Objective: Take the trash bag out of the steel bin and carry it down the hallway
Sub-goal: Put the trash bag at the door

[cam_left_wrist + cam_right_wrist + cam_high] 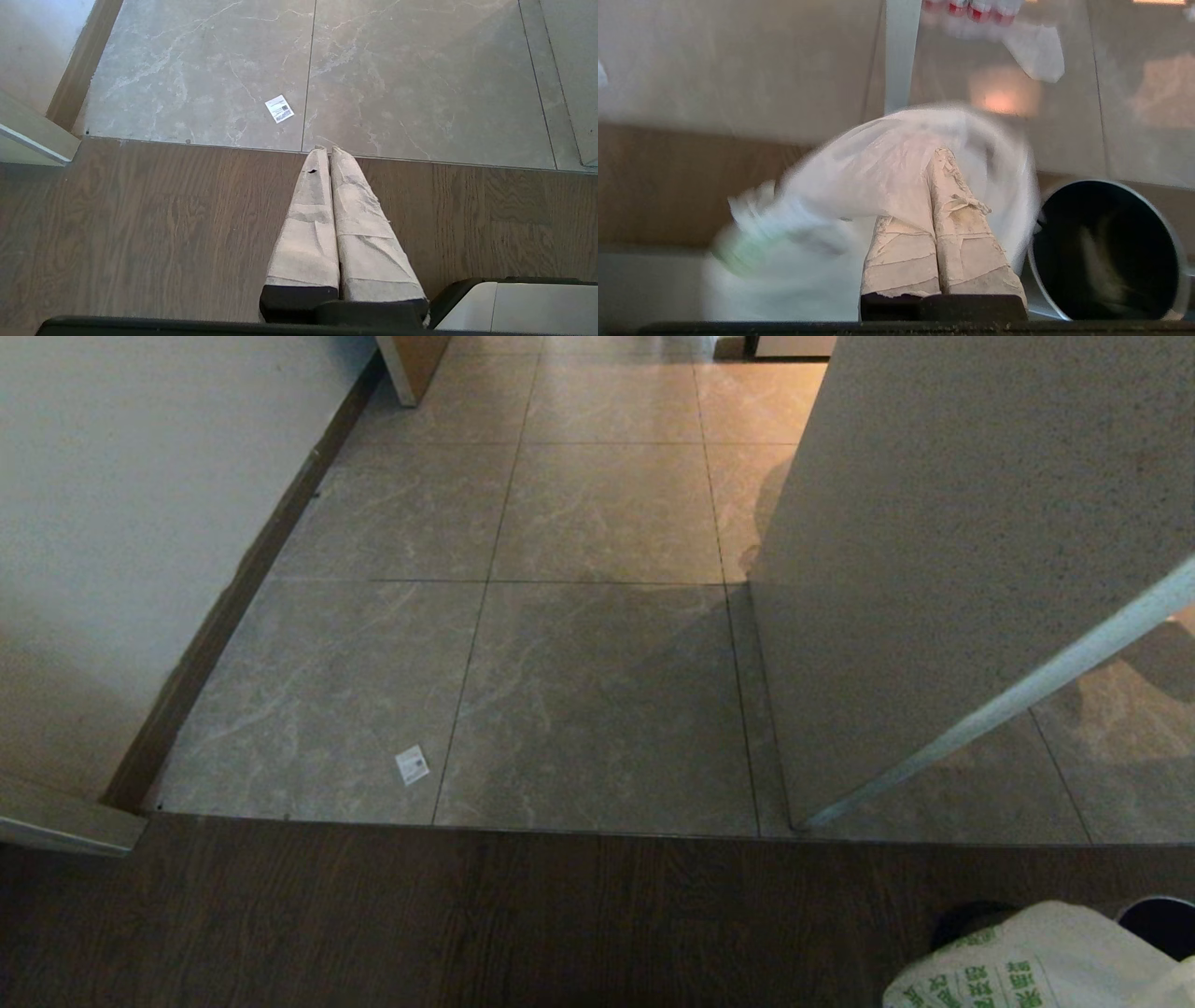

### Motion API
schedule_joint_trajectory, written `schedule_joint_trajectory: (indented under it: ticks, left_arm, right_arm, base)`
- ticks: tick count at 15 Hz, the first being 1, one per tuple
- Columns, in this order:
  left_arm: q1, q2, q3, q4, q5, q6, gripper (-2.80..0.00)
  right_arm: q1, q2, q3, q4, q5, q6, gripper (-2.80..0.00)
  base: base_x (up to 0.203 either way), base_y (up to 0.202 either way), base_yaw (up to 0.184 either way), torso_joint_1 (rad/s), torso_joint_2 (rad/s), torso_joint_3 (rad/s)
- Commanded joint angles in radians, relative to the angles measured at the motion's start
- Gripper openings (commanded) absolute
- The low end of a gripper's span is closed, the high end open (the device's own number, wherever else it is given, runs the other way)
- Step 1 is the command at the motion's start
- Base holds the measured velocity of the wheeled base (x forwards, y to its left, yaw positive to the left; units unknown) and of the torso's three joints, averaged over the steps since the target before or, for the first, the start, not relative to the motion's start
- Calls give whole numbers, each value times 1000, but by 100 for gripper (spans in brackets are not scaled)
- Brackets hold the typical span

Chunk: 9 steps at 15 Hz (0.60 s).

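Trash bag [887, 172] is out of the steel bin [1106, 252], hanging just beside it, pinched in the tightly closed right end effector [934, 156], so only the trip down the hallway [607, 513] is left.

Green printed characters on the trash bag [1008, 980] (not legible).
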<state>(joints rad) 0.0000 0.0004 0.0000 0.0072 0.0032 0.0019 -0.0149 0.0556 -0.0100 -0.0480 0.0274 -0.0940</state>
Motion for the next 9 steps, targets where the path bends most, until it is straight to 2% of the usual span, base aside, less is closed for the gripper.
schedule_joint_trajectory:
  ticks: [1,2,4,9]
  left_arm:
    - [0,0,0,0,0,1,-280]
    - [0,0,0,0,0,0,-280]
    - [0,0,0,0,0,0,-280]
    - [0,0,0,0,0,1,-280]
  right_arm:
    - [5,-58,13,42,-9,15,-280]
    - [7,-59,13,43,-10,-8,-280]
    - [7,-59,15,40,-15,38,-280]
    - [7,-57,11,42,-17,51,-280]
  base:
    - [0,0,0,0,0,0]
    - [0,0,0,0,0,0]
    - [0,0,0,0,0,0]
    - [0,0,0,0,0,0]
